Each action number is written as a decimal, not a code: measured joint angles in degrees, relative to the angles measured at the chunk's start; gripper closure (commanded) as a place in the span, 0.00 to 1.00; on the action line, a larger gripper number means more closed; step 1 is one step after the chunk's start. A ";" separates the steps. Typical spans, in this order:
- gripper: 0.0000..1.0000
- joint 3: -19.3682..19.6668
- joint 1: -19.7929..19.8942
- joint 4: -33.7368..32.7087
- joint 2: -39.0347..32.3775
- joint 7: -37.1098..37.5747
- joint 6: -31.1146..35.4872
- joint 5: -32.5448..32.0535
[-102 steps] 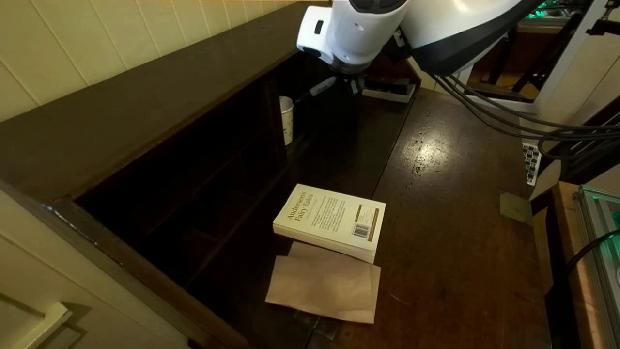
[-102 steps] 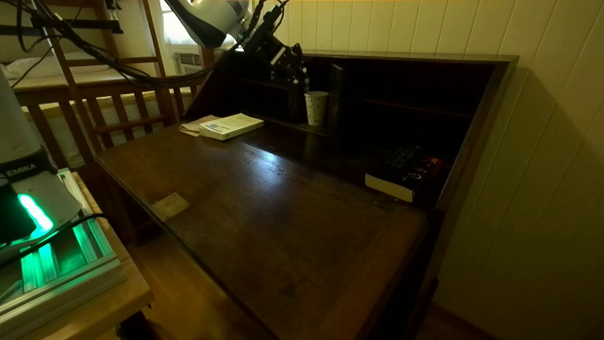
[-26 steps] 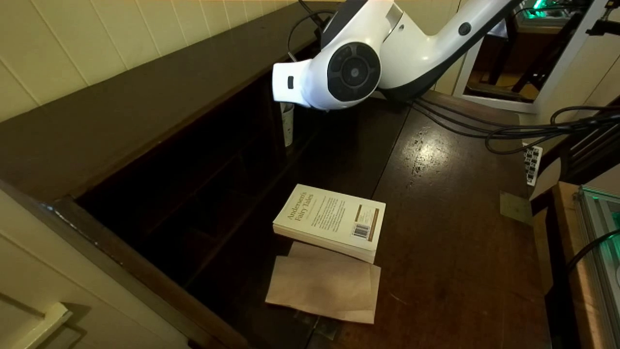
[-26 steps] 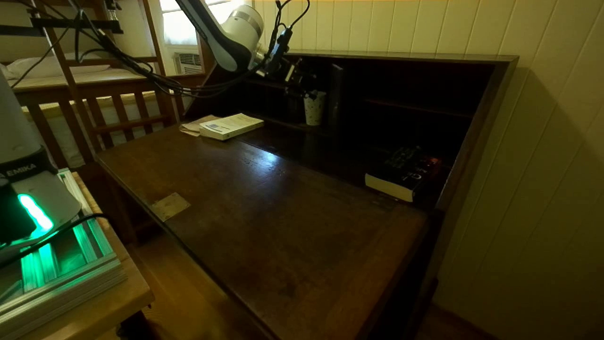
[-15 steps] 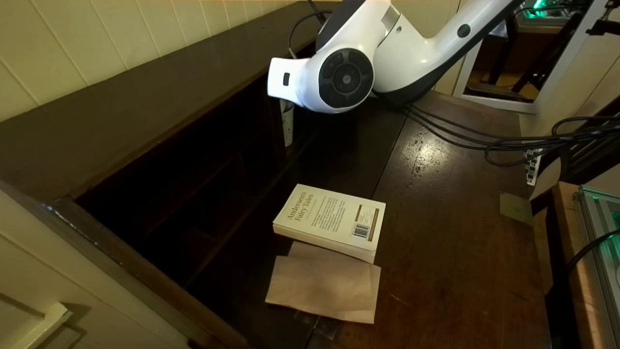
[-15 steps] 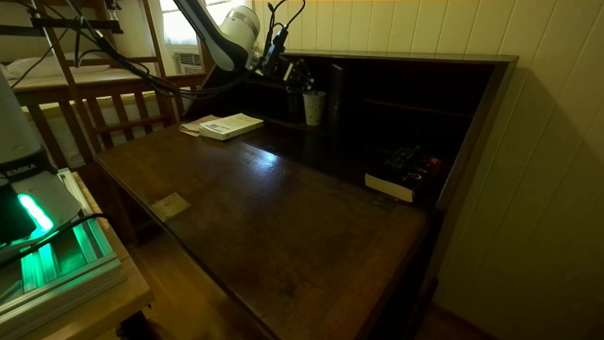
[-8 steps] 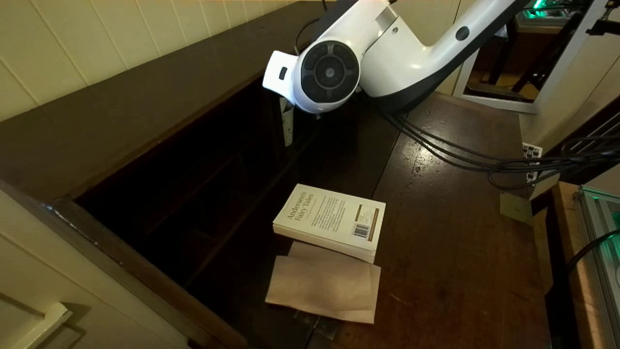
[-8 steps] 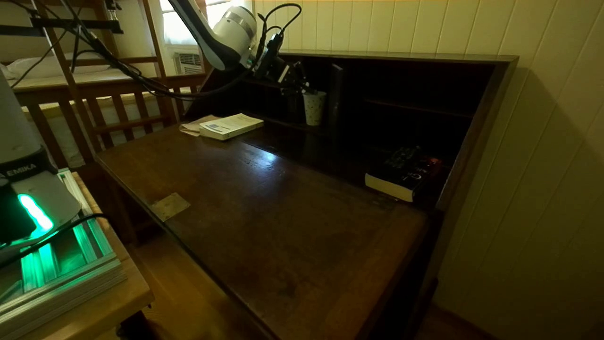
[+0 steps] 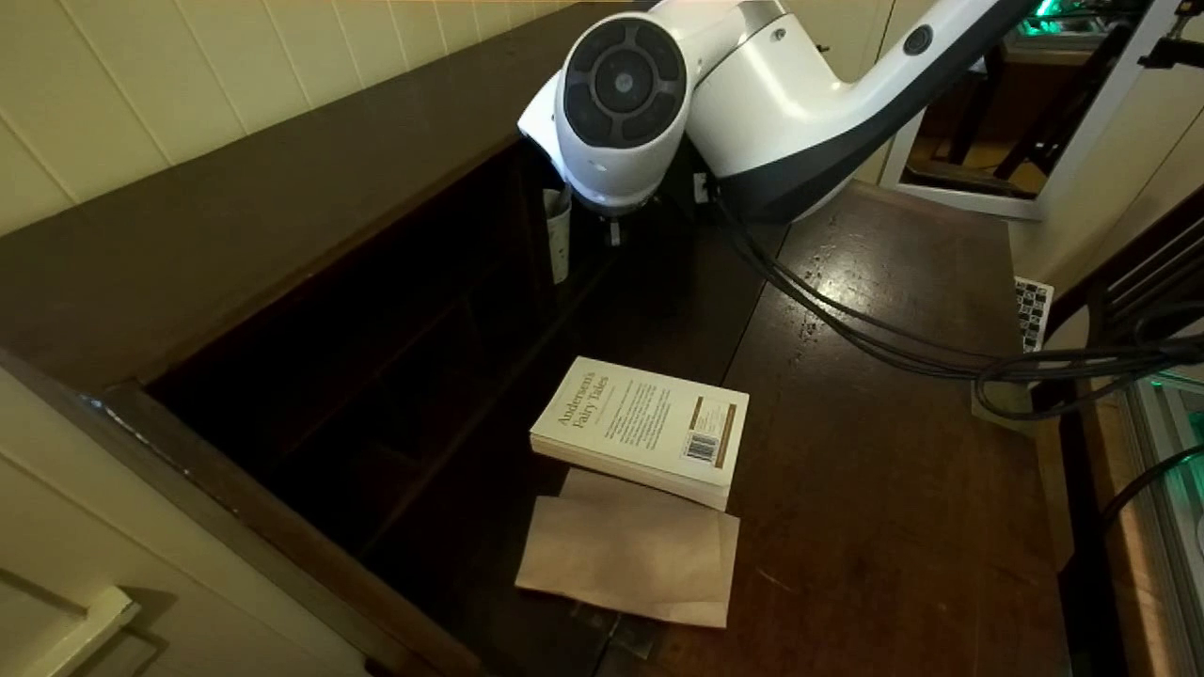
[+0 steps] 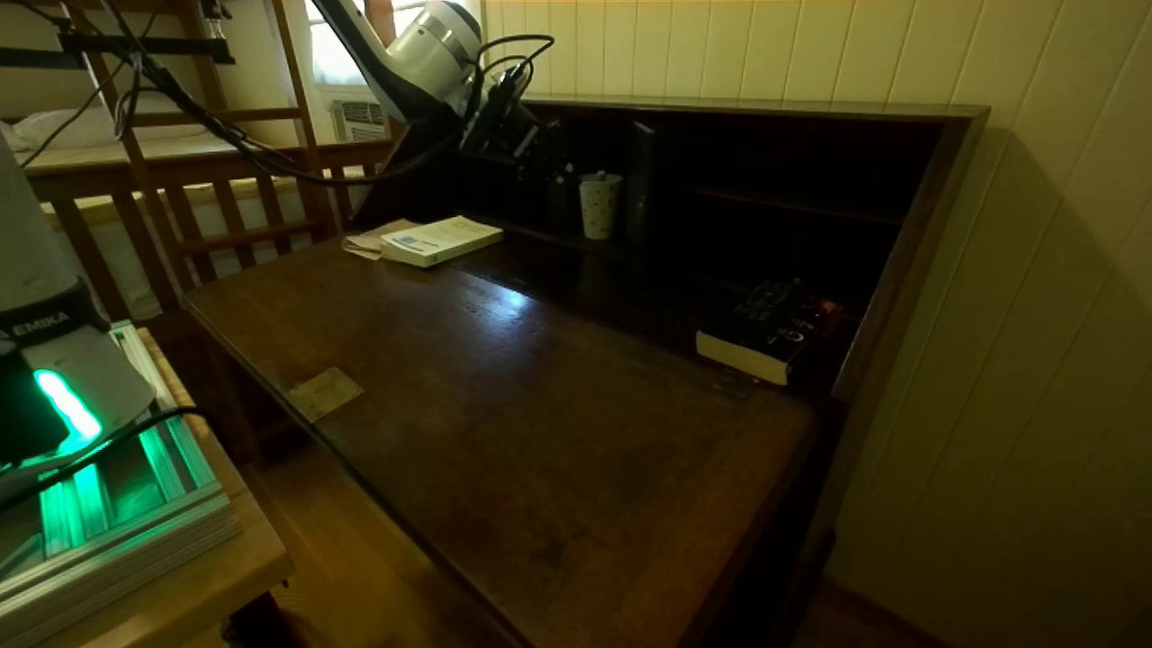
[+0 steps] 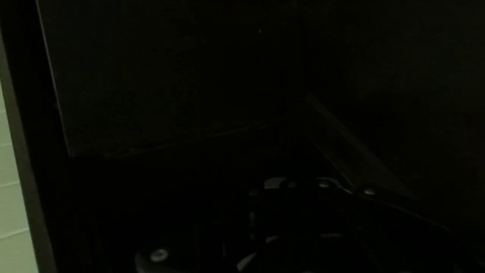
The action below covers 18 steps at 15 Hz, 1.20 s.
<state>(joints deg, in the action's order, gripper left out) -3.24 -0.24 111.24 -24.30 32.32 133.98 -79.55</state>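
A paper cup with small dark marks (image 9: 558, 243) stands upright against a divider in the desk's dark shelves; it also shows in an exterior view (image 10: 599, 209). The top of a thin greyish object (image 10: 601, 177) shows at its mouth. My gripper (image 9: 614, 230) is beside the cup, apart from it; it also shows in an exterior view (image 10: 553, 166), left of and slightly above the cup's rim. In the wrist view the gripper (image 11: 265, 204) is almost black, with only screws and edges showing. I see nothing held, but the finger gap is too dark to judge.
A cream book (image 9: 649, 423) lies on the desk (image 9: 894, 527) beside folded brown paper (image 9: 630, 555). A thick dark book (image 10: 765, 333) lies near the desk's other end. A vertical divider (image 10: 641, 184) and shelf walls stand close round the gripper. Arm cables (image 9: 875, 338) hang over the desk.
A marker at my gripper 6.8 seconds ago no longer shows there; a thin object shows in the cup. The gripper has drawn back from the cup's rim while the wrist turned.
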 measured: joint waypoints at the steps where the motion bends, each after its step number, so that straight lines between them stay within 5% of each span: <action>1: 1.00 0.04 0.03 0.81 0.99 1.82 0.47 1.31; 8: 1.00 1.99 0.34 8.22 8.36 16.20 5.90 7.42; 10: 0.72 2.95 0.87 10.08 10.31 20.19 8.13 8.30; 18: 0.19 8.11 4.63 16.77 16.97 30.59 26.57 6.19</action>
<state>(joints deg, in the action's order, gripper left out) 4.87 4.38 128.01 -7.33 62.91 160.54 -73.35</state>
